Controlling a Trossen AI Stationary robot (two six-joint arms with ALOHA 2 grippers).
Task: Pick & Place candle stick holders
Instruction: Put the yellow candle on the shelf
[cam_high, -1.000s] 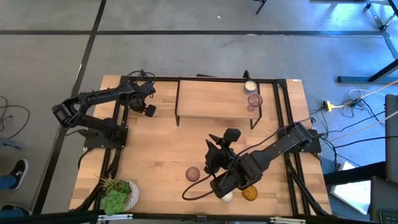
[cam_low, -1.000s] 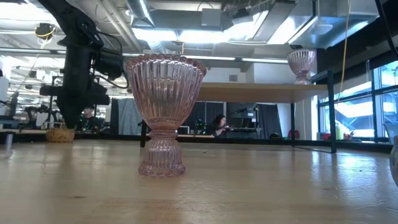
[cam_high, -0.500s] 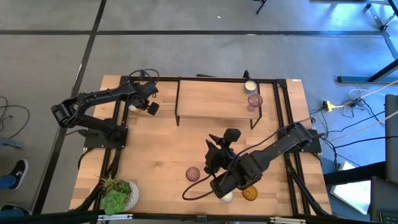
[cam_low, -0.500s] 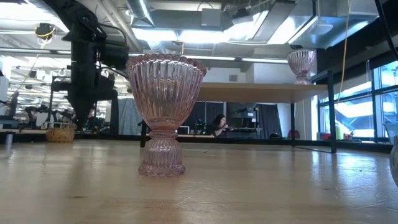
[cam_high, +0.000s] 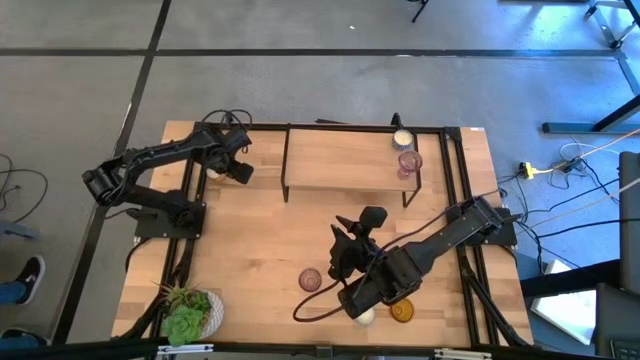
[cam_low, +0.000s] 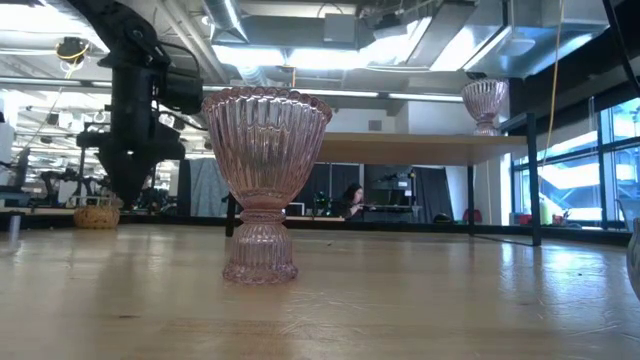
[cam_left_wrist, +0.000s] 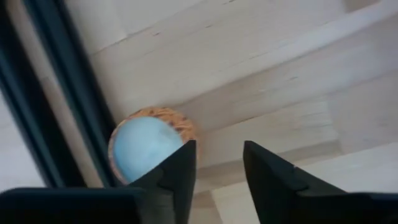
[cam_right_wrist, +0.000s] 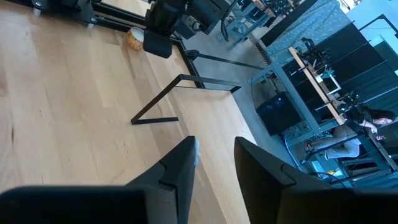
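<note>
The left tool (cam_high: 214, 170) hovers at the far left of the wooden tabletop (cam_high: 260, 240), its fingers (cam_left_wrist: 180, 171) apart, just above a small whitish-cream round candle holder with an amber rim (cam_left_wrist: 146, 144) standing on the tabletop beside the black frame rail (cam_left_wrist: 65, 93). The right tool (cam_high: 345, 250) hangs over the middle of the tabletop, fingers slightly apart and gripping nothing. A ribbed pinkish-purple glass candle holder (cam_low: 264, 182) stands upright near the front; beside it are a whitish one (cam_high: 366, 316) and an amber one (cam_high: 402, 312). Another whitish (cam_high: 402, 138) and another pinkish-purple holder (cam_high: 408, 161) sit on the raised wooden shelf (cam_high: 340, 160) at the far right. A leafy green plant in a white pot (cam_high: 190, 312) stands near left.
</note>
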